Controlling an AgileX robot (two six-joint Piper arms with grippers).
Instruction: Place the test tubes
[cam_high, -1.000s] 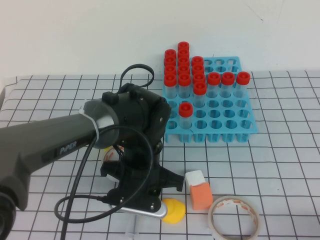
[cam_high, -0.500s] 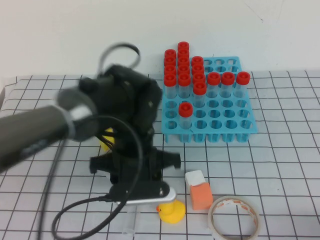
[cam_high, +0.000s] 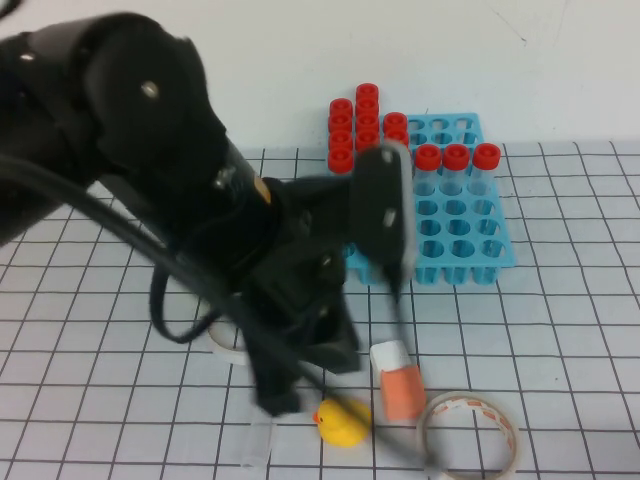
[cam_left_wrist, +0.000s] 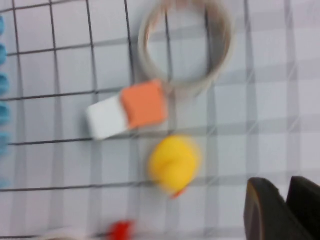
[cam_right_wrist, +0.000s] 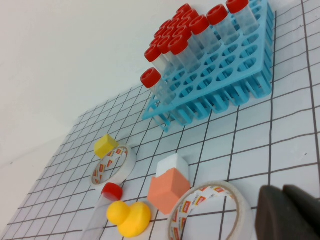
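Gridded tabletop (cam_high: 560, 330), left gripper (cam_left_wrist: 286, 189) jaws narrow near duck (cam_left_wrist: 173, 162), right gripper (cam_right_wrist: 290, 212) closed beside tape (cam_right_wrist: 180, 215).

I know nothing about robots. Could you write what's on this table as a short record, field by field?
Rack: blue rack at the far side, many holes free
In rack: red-capped tubes, upright
Not placed: loose tube lying flat beside the yellow duck
Clutter: orange-and-white block, near tape roll, far tape roll, yellow cube
Left arm: left gripper over the table near the duck
Right arm: right gripper shut, low beside the near tape roll
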